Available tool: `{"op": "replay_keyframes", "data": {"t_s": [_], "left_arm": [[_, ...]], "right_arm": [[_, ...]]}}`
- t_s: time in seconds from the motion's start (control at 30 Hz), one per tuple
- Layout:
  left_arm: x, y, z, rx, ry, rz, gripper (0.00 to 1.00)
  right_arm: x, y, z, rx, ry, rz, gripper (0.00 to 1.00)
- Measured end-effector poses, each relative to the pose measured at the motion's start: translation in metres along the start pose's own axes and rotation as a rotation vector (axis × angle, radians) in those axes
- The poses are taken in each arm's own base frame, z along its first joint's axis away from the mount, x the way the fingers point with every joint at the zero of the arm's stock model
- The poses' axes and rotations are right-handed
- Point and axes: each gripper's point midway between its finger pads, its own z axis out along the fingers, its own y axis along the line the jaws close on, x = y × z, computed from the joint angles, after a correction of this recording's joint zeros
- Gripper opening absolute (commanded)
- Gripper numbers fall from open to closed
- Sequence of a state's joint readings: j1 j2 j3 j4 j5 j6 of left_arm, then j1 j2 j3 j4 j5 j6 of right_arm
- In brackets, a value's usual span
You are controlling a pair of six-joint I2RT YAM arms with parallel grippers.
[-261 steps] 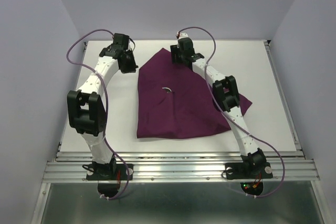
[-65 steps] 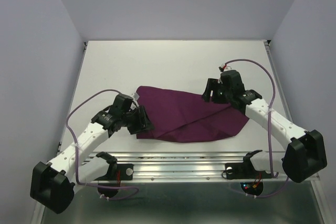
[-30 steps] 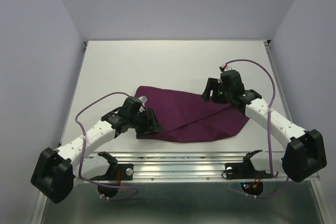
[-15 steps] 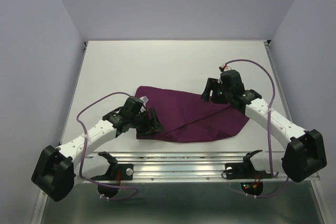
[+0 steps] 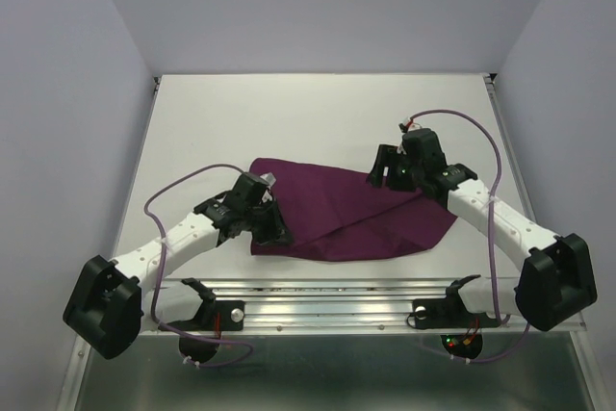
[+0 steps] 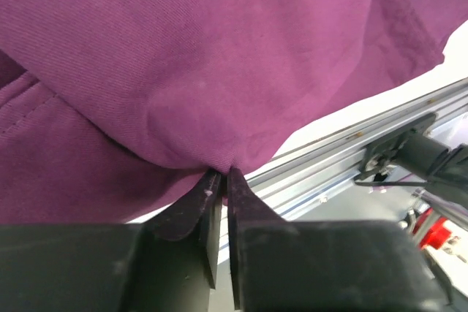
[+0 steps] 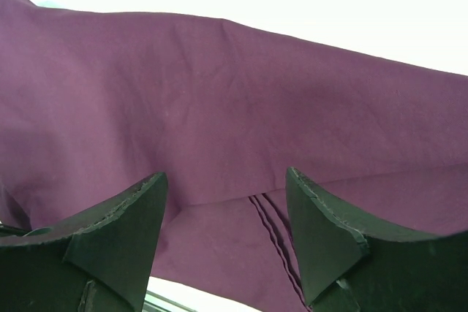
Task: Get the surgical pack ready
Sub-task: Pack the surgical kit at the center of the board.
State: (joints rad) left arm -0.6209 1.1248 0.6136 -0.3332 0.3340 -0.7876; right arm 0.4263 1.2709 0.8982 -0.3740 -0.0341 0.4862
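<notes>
— Where is the cloth (image 5: pixel 346 214)?
— On the tabletop (image 5: pixel 289 113), toward the near side, between the two arms. It lies folded over on itself, with the upper layer's edge slanting across the lower one. Its near edge runs close to the metal rail (image 5: pixel 337 295) at the front.
— What are the left fingers (image 6: pixel 212 202) doing?
— They are pressed together on the cloth. In the left wrist view a small bunch of fabric at the near-left corner is drawn into the tips, and creases fan out from that pinch. White tabletop and the rail (image 6: pixel 351 151) show just past the cloth's edge.
— And from above?
— The left arm reaches in low from the left, and its fingers (image 5: pixel 274 228) sit at the cloth's near-left corner.
— The right fingers (image 7: pixel 124 217)?
— Spread wide, with nothing between them. In the right wrist view the cloth fills the gap; a stitched hem line runs between the two tips. From above they (image 5: pixel 380 172) are over the cloth's far-right edge. I cannot tell whether the tips touch the fabric.
</notes>
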Motion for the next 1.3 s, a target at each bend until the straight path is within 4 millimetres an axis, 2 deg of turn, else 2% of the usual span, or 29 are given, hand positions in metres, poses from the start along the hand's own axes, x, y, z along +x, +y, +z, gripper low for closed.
{"op": "replay_keyframes", "data": {"t_s": [0.03,0.1,0.27,0.4,0.43,0.47,0.5,0.63,0.7,0.9,1.03,1.1,1.3], "left_arm": [[-0.001,-0.001,0.0,0.001,-0.003,0.004,0.07],[-0.003,-0.003,-0.001,0.005,-0.007,0.009,0.0],[-0.006,-0.008,-0.004,0.011,-0.012,0.015,0.0],[-0.012,-0.019,-0.01,0.031,-0.025,0.03,0.0],[-0.014,-0.023,-0.012,0.041,-0.03,0.037,0.0],[-0.015,-0.027,-0.014,0.05,-0.034,0.044,0.0],[-0.017,-0.031,-0.016,0.058,-0.038,0.05,0.0],[-0.024,-0.045,-0.022,0.086,-0.056,0.074,0.0],[-0.028,-0.051,-0.026,0.099,-0.067,0.082,0.0],[-0.033,-0.06,-0.029,0.114,-0.078,0.098,0.0],[-0.032,-0.06,-0.029,0.112,-0.076,0.097,0.0],[-0.032,-0.06,-0.029,0.112,-0.076,0.098,0.0],[-0.033,-0.059,-0.029,0.109,-0.079,0.097,0.0]], "right_arm": [[0.001,0.0,0.001,0.001,0.002,0.0,0.7],[0.002,-0.001,0.003,0.005,0.009,0.0,0.7],[0.001,-0.015,0.008,0.057,0.011,0.015,0.7],[-0.016,-0.058,0.005,0.157,-0.023,0.116,0.7],[-0.024,-0.077,0.003,0.196,-0.042,0.166,0.7],[-0.027,-0.086,0.001,0.214,-0.05,0.188,0.7],[-0.033,-0.103,-0.003,0.246,-0.065,0.236,0.69],[-0.042,-0.14,-0.01,0.282,-0.083,0.366,0.66],[-0.036,-0.141,-0.004,0.261,-0.054,0.391,0.65],[0.021,-0.13,0.023,0.164,0.11,0.469,0.61],[0.047,-0.126,0.029,0.126,0.168,0.522,0.59],[0.054,-0.123,0.033,0.102,0.179,0.539,0.57],[0.05,-0.114,0.041,0.021,0.154,0.552,0.51]]}}
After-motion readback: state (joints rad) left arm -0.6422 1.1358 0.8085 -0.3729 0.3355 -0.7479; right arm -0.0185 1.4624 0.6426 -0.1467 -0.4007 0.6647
